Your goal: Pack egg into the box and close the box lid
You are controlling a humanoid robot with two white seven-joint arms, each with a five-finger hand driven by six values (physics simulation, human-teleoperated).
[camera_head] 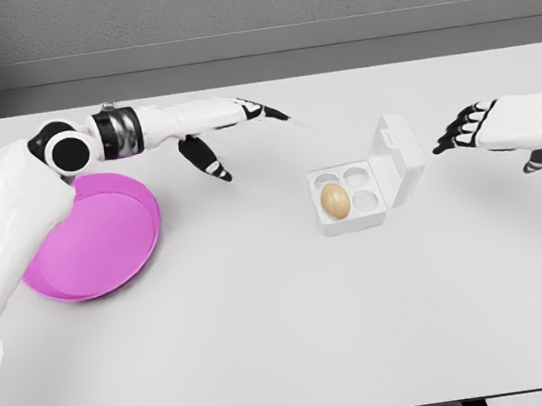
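Left hand hangs over the white table with its fingers spread and loose, gripping nothing — the pink plate lies back under its forearm, and the box sits well off beyond its fingertips. Inside that box the egg rests in the near-left cup, the lid tilted up and open on the right side. Right hand hovers just past the lid, fingers extended toward it, holding nothing.

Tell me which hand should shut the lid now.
Right. The right hand hovers open just beyond the white egg box's raised lid, on its hinge side; the left hand is farther off.
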